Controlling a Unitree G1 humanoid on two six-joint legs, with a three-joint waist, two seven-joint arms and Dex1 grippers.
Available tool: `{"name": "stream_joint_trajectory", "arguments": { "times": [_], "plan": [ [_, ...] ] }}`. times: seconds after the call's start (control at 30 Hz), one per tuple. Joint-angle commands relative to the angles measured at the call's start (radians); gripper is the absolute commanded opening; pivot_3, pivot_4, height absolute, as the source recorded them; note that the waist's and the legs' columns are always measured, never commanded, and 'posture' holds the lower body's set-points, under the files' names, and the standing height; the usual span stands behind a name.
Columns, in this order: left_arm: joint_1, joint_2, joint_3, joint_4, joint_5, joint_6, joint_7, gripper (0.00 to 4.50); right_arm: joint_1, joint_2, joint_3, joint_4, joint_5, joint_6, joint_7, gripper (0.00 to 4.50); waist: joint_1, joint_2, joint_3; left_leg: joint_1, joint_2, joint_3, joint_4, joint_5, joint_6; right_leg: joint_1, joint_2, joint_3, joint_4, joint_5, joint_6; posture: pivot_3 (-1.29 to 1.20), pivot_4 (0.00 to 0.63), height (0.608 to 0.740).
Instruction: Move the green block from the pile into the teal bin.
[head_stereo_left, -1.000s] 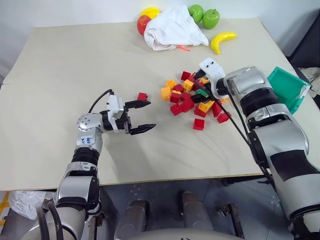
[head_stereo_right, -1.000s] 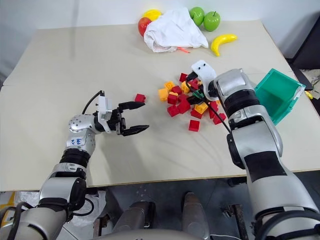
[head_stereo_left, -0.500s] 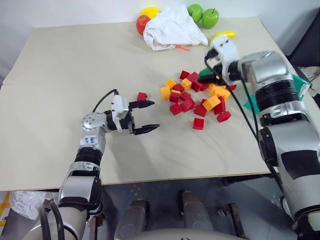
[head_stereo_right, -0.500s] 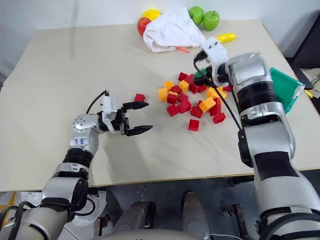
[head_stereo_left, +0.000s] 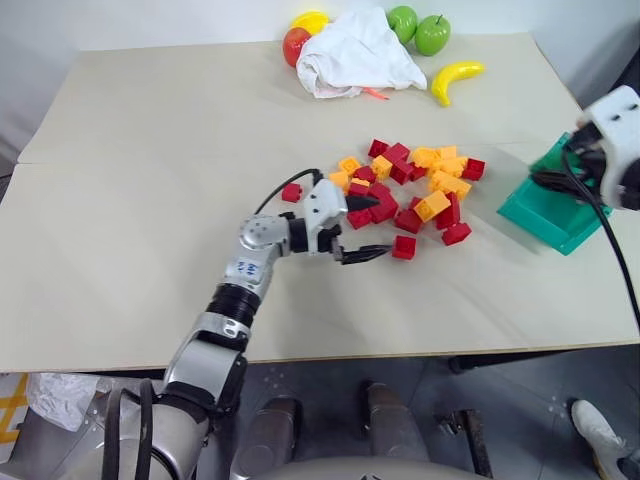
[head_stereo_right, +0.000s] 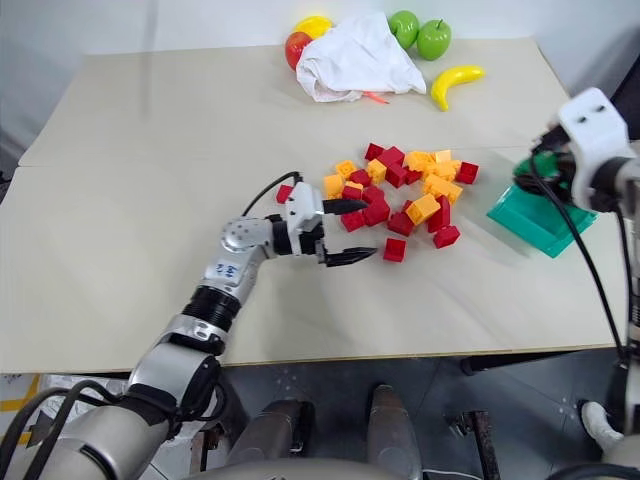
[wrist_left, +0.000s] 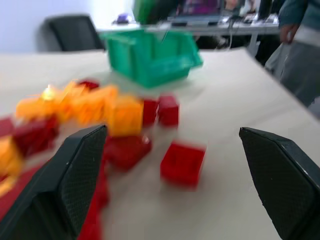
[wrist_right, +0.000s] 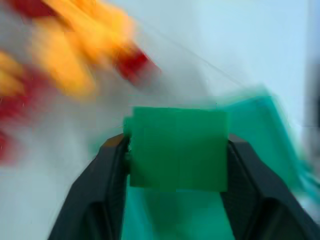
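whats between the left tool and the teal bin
The pile of red and orange bricks, with bare table past it up to the bin; the left tool is open. The head views show it.

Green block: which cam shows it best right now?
Right wrist view: the green block sits large and central, clamped between the right claw fingers, with the teal bin behind. In the right eye view it is a small green patch at that claw, over the bin.

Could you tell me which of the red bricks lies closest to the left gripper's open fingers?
The lone red studded plastic brick at the pile's near edge, beside the left gripper. It sits apart from the heap of red and orange bricks, just past the lower fingertip.
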Motion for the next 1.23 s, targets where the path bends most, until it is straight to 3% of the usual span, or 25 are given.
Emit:
{"name": "stream_joint_trajectory", "arguments": {
  "times": [0.03,0.17,0.3,0.4,0.63,0.8,0.97,1.13,1.23],
  "plan": [
    [-0.039,-0.007,0.013,0.013,-0.013,-0.005,0.021,4.50,-0.043,0.012,-0.010,0.120,-0.008,-0.122,-0.027,2.10,-0.009,0.000,0.000,0.001,0.001,0.002,0.000,0.000,0.000,0.000,0.000,0.001,0.000,0.000,0.000,0.00,0.150,0.740],
    [-0.063,0.010,0.009,0.047,0.017,-0.026,0.048,4.50,-0.152,0.063,0.019,0.366,-0.033,-0.292,-0.063,3.36,-0.013,0.000,0.000,0.004,0.001,0.006,0.000,0.000,0.000,0.000,0.001,0.007,0.000,0.001,0.000,0.00,0.150,0.740],
    [-0.051,0.035,0.015,0.035,0.020,-0.007,0.059,4.50,-0.174,0.069,-0.002,0.378,0.004,-0.341,-0.031,4.46,-0.008,0.000,0.000,0.004,0.001,0.006,0.000,0.000,0.000,-0.001,0.001,0.007,0.000,0.001,0.000,0.00,0.150,0.740],
    [-0.035,0.049,0.022,0.017,0.006,0.021,0.061,4.50,-0.148,0.061,-0.020,0.328,0.026,-0.330,-0.015,4.46,-0.007,0.000,0.000,0.002,0.001,0.004,0.000,0.000,0.001,-0.001,0.001,0.007,0.000,0.003,0.002,0.00,0.150,0.740],
    [0.053,0.135,0.051,-0.116,-0.069,0.134,-0.026,4.50,0.195,0.074,-0.197,-0.185,0.245,-0.135,0.106,4.46,0.009,0.000,0.000,-0.001,0.002,0.001,0.000,-0.001,0.002,-0.003,0.002,0.006,-0.001,0.003,0.003,0.00,0.150,0.740],
    [0.117,0.264,0.108,-0.116,-0.064,0.136,-0.007,4.50,0.506,0.200,-0.326,-0.391,0.387,-0.313,0.211,4.46,0.016,0.000,0.000,0.001,0.002,-0.001,0.001,-0.001,0.002,-0.001,0.002,0.007,-0.001,0.004,0.002,0.00,0.150,0.740],
    [0.199,0.371,0.162,-0.131,-0.099,0.129,-0.055,4.50,0.696,0.266,-0.350,-0.429,0.445,-0.479,0.331,4.46,0.015,0.000,0.000,0.003,0.001,0.002,0.001,-0.001,0.003,0.000,0.003,0.010,0.000,0.005,0.003,0.00,0.150,0.740],
    [0.255,0.452,0.200,-0.121,-0.108,0.122,-0.072,4.50,0.729,0.284,-0.347,-0.386,0.450,-0.548,0.329,4.46,0.015,0.000,0.000,0.006,0.002,0.003,0.001,0.000,0.003,0.002,0.003,0.011,-0.002,0.007,0.003,0.00,0.150,0.740],
    [0.269,0.474,0.216,-0.127,-0.120,0.118,-0.078,4.50,0.732,0.292,-0.347,-0.383,0.456,-0.558,0.304,4.46,0.015,-0.001,0.000,0.017,0.003,0.002,-0.002,-0.001,0.004,0.014,0.004,0.011,-0.010,0.007,0.003,0.00,0.150,0.740]
  ]
}}
